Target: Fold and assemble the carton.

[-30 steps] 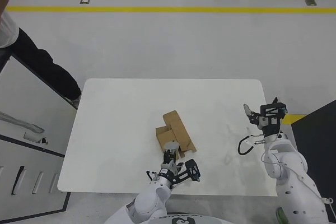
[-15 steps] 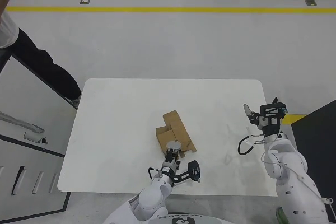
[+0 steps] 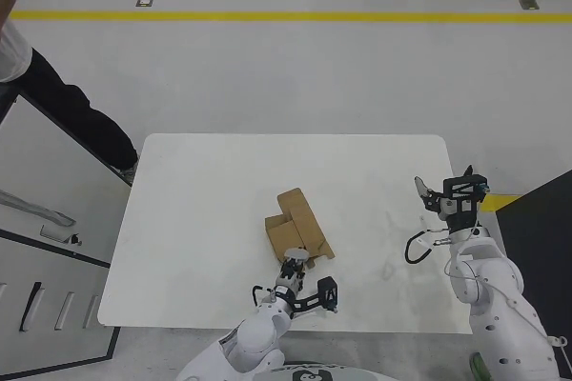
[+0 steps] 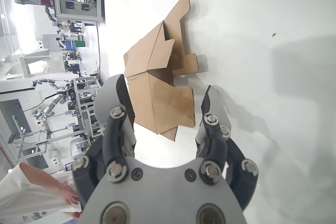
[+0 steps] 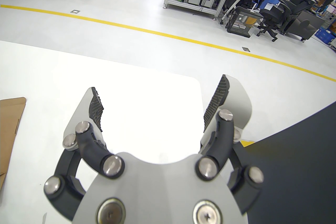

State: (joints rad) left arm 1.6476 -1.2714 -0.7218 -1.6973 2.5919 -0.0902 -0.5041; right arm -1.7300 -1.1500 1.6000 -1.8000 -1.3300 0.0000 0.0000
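We've got the left gripper [image 4: 165, 84] with fingers spread, a flap of the carton [image 4: 157, 59] between them (light, floppy card, we reckon, so pinch near a crease), right gripper [image 5: 160, 96] spread too, well apart.

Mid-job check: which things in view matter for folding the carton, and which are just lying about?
For the job:
carton, part-folded, on the table
left pincer, open, at the carton's near end
right pincer, open, by the table's right edge

Just about:
dark speck on the table
yellow floor line
dark panel beside the table
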